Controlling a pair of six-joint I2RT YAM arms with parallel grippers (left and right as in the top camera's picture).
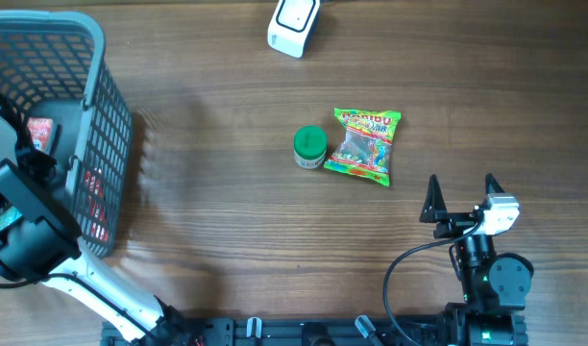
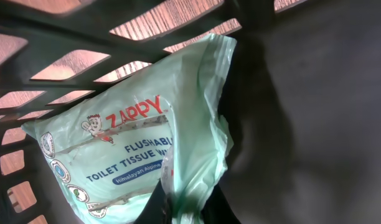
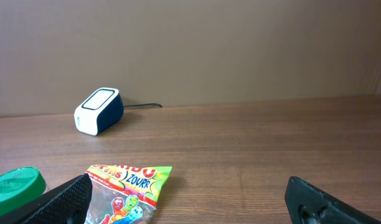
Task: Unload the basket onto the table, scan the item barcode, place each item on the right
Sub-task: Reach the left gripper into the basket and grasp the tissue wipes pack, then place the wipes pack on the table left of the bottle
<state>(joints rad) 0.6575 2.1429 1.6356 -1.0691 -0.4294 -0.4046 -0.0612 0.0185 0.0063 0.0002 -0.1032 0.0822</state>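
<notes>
Left arm: the left gripper [image 2: 181,208] is reaching down inside the grey plastic lattice basket [image 1: 102,115]. Its two dark fingers are closing together on the crinkled film edge of a pale green soft pack of flushable toilet tissue wipes [image 2: 134,143], printed with a red brand name and blue lettering. The film is running down between the fingertips, so the jaws are pinching the pack with no gap showing. The rest of the pack is lying directly ahead of the fingers and is leaning against the basket's lattice wall. No barcode is showing on the face that is turned toward this gripper. From overhead the arm's body is covering the fingers, and the pack cannot be made out there.

Right arm: the right gripper [image 1: 462,185] is held well above the brown wooden table [image 1: 227,221] with its jaws standing wide apart and nothing between them. A green and yellow gummy sweet bag [image 1: 364,144] is lying flat on the table just ahead of this gripper, toward its left finger. A small round jar with a green lid [image 1: 309,146] is standing just beyond the bag's left edge as seen from the gripper, touching or nearly touching it. The white and dark blue box-shaped barcode scanner [image 1: 294,24] is sitting well ahead of the gripper and to its left, with its cable trailing behind it.
</notes>
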